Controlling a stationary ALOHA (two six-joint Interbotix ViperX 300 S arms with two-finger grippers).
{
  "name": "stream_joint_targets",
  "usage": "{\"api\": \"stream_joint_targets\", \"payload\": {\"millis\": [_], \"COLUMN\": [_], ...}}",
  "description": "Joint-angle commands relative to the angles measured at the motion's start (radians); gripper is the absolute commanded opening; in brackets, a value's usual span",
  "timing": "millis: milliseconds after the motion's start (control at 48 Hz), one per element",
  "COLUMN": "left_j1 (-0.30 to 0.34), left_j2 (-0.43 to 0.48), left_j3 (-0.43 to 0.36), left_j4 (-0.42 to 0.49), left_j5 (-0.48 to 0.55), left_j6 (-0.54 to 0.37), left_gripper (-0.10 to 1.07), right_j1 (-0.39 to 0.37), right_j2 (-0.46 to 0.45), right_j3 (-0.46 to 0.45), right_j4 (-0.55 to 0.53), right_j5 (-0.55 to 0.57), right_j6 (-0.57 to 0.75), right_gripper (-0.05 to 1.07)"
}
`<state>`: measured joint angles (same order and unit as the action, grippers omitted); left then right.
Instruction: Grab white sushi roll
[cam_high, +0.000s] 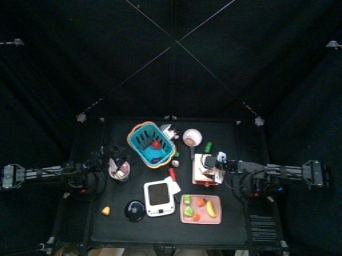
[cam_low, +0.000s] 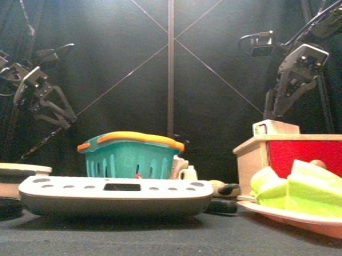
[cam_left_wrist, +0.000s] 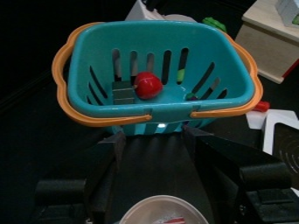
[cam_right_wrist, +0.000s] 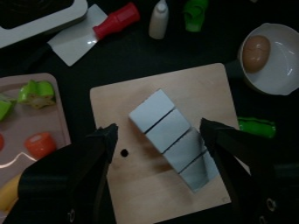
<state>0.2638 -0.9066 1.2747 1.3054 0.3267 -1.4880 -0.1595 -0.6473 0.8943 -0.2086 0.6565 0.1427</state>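
On the table: your white sushi roll (cam_right_wrist: 173, 138) lies on a wooden box, a pale block scored into slices, set on a slant across the box.
Right pincer: your right pincer (cam_right_wrist: 159, 142) hangs above the box with its jaws spread wide to either side of the roll; they hold nothing.
Left pincer: your left pincer (cam_left_wrist: 156, 131) sits just in front of a teal basket (cam_left_wrist: 87, 74) with an orange rim; its jaws are apart.
Inside the basket: a small red ball (cam_left_wrist: 147, 84) rests on the floor of the basket.
Near the box: a white bowl (cam_right_wrist: 275, 80) holding a brown egg (cam_right_wrist: 254, 53) sits just past one corner of the box; a pink plate (cam_right_wrist: 35, 118) with green and orange toy food lies beside the opposite edge.
From above: the box (cam_high: 203, 168) lies right of the table's middle, with the basket (cam_high: 151, 143) to its left.
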Motion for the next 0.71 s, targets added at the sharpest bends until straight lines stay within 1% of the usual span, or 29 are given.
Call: {"api": "stream_joint_targets", "payload": {"millis": [0,312,438,542,688], "left_j1": [0.003,0.003,0.003,0.003,0.003], "left_j2": [0.000,0.000,0.000,0.000,0.000], "left_j3": [-0.014,-0.015,-0.014,-0.014,-0.015], "left_j4": [0.003,0.003,0.003,0.003,0.003], "left_j5": [0.000,0.000,0.000,0.000,0.000], "left_j6": [0.000,0.000,0.000,0.000,0.000], "left_gripper": [0.91,0.91,0.91,0.91,0.91], "right_j1": [-0.002,-0.020,-0.021,-0.021,-0.023], "right_j2": [-0.002,0.040,0.049,0.052,0.052], "right_j3": [-0.003,0.029,0.037,0.037,0.029], "right_j4": [-0.012,-0.008,-0.012,-0.008,-0.003], "right_j5": [-0.006,-0.009,-0.012,-0.012,-0.012], "right_j6": [0.003,0.002,0.002,0.003,0.008], "right_gripper": [1.04,1.03,1.00,0.92,0.78]}}
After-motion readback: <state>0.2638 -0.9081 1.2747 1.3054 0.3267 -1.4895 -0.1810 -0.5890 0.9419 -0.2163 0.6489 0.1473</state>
